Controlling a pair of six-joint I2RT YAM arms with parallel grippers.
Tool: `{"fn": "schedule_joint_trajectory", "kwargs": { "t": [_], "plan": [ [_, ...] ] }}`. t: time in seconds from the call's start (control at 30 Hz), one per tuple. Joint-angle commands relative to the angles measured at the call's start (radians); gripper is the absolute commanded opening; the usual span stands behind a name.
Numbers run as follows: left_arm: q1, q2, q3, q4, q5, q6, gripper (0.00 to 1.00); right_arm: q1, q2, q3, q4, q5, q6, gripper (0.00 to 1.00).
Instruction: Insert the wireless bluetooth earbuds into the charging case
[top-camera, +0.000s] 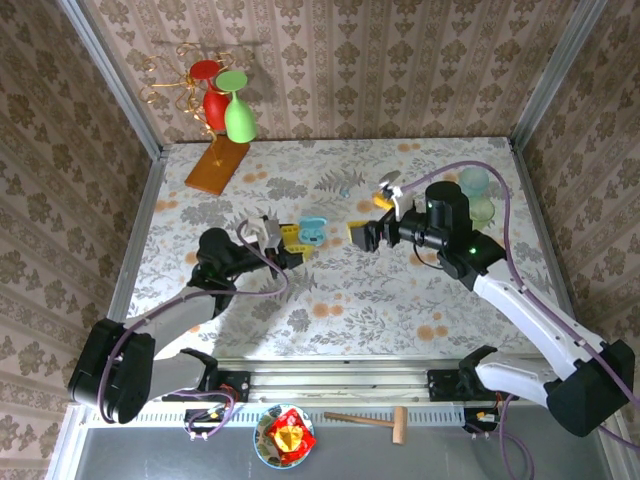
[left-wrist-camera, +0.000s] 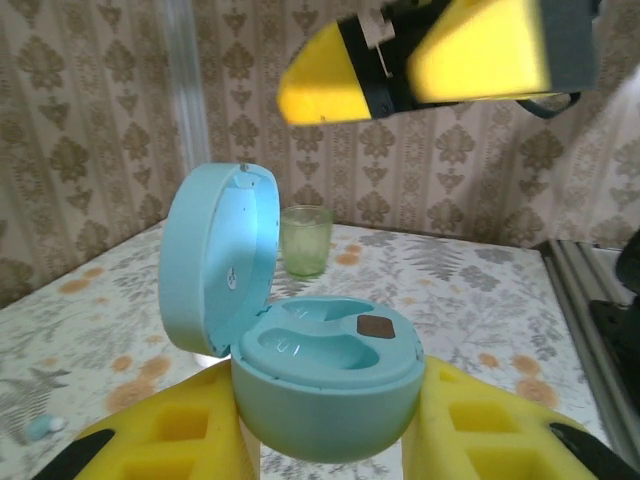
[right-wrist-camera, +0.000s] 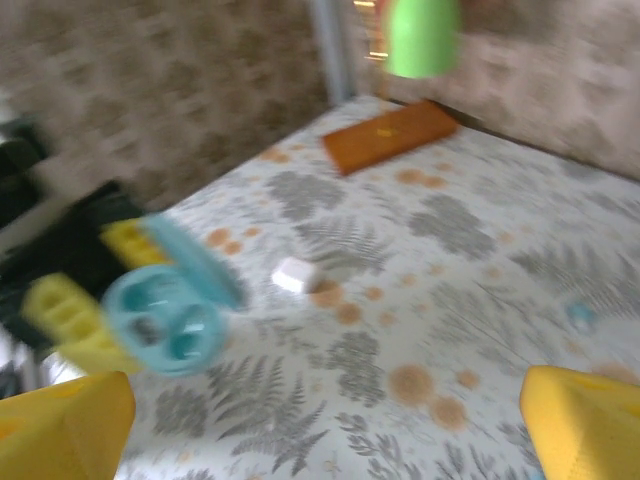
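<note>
The light-blue charging case (left-wrist-camera: 325, 385) stands with its lid (left-wrist-camera: 215, 260) swung up to the back, and both sockets look empty. My left gripper (left-wrist-camera: 325, 440) is shut on the case body, one yellow pad on each side; in the top view the left gripper (top-camera: 290, 240) and the case (top-camera: 313, 228) are mid-table. My right gripper (top-camera: 362, 235) hovers just right of the case, open with nothing between its fingers (right-wrist-camera: 65, 430). A tiny pale-blue earbud (left-wrist-camera: 42, 427) lies on the table behind and to the right of the case. Another pale-blue bit (right-wrist-camera: 580, 316) and a blurred white piece (right-wrist-camera: 293, 274) rest on the cloth.
Translucent green cups (top-camera: 478, 195) stand at the back right. An orange board (top-camera: 217, 165) and the red and green glasses (top-camera: 235, 110) are at the back left. Metal posts and wallpapered walls close in the table. A bowl (top-camera: 284, 437) and a mallet lie beyond the near rail.
</note>
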Motion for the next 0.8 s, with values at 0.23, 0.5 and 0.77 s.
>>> {"fn": "schedule_joint_trajectory", "kwargs": {
  "t": [0.23, 0.5, 0.77],
  "plan": [
    [0.016, -0.056, -0.022, 0.067, -0.052, -0.019, 0.33, -0.068, 0.302, 0.067, -0.149, 0.283, 0.327, 0.95],
    [0.016, -0.079, -0.031, 0.064, -0.054, -0.02, 0.33, -0.065, 0.648, 0.314, -0.234, 0.263, 0.259, 0.7],
    [0.016, -0.089, -0.039, 0.055, -0.056, -0.02, 0.34, -0.071, 0.974, 0.679, -0.358, 0.264, 0.224, 0.7]
  ]
}}
